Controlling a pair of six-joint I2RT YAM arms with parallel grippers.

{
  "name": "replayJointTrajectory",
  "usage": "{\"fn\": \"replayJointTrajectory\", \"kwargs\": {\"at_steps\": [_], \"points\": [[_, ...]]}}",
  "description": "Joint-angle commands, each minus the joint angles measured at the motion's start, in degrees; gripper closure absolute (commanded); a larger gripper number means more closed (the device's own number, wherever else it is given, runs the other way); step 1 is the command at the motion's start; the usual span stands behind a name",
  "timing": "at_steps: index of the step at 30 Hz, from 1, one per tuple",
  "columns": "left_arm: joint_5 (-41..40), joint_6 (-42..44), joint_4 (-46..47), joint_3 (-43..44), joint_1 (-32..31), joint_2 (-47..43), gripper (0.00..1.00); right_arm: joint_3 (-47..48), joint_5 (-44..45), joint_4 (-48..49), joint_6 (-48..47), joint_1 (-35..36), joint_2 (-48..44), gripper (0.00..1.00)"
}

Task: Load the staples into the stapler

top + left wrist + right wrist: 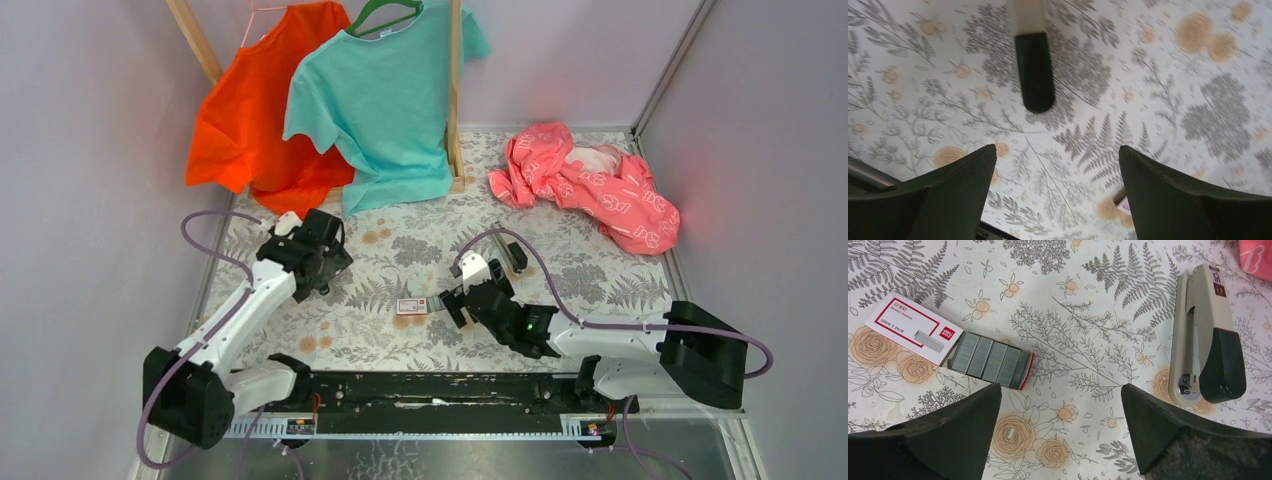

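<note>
While my right fingers stand wide apart and empty, the staples lie on the worktop just ahead of them, to the left. Their box slants with its open end toward these fingers. The stapler lies ahead to the right, pointing toward these fingers. My left fingers, also apart and empty, hang farther off, so I judge the right arm better placed.

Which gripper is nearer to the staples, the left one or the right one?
Right. The right gripper sits just right of the staples in the top view; the left gripper is farther, up-left of them.
</note>
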Motion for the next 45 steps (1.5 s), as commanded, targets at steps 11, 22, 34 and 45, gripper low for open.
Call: {"fn": "replayJointTrajectory", "kwargs": {"at_steps": [11,22,34,45], "points": [[4.0,9.2,9.5,-0.8,15.2,15.2,0.13,2.3,-1.2,8.2,-6.3,-0.3,5.4,0.01],[6.3,9.8,12.7,-0.4,16.8,21.1,0.50,2.7,-2.3,10.6,-7.0,-0.2,7.6,0.01],[16.6,9.3,12.8,-2.5,16.7,8.6,0.86,4.9,-9.8,15.6,-4.7,-0.2,8.2,0.01],[28.2,1.3,26.5,-6.4,11.8,-3.2,1.00,5.9,-12.9,25.7,0.8,-0.3,9.3,0.04]]}}
